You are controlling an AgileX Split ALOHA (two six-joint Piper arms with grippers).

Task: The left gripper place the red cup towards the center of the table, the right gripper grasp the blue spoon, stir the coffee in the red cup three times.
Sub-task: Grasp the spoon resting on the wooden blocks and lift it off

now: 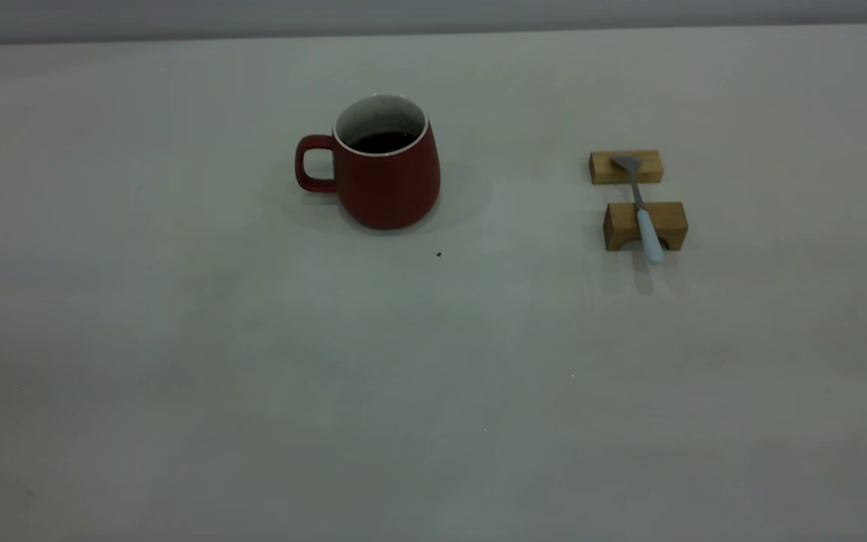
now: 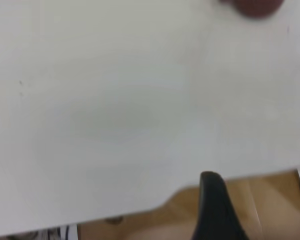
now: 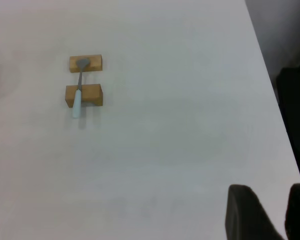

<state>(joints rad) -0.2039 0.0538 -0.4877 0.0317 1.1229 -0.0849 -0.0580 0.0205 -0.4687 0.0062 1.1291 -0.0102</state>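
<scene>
Holding coffee (image 1: 382,141): red cup (image 1: 384,184)

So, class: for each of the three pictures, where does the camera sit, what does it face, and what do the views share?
Exterior: above the off-white table, facing the dark red ceramic mug and the pale-blue-handled metal spoon on two tan wooden blocks; no arm shows.
Left wrist: by the table edge; one black finger shows, mug far off.
Right wrist: above the table's corner, own fingers in view.
Shared: the mug.
</scene>
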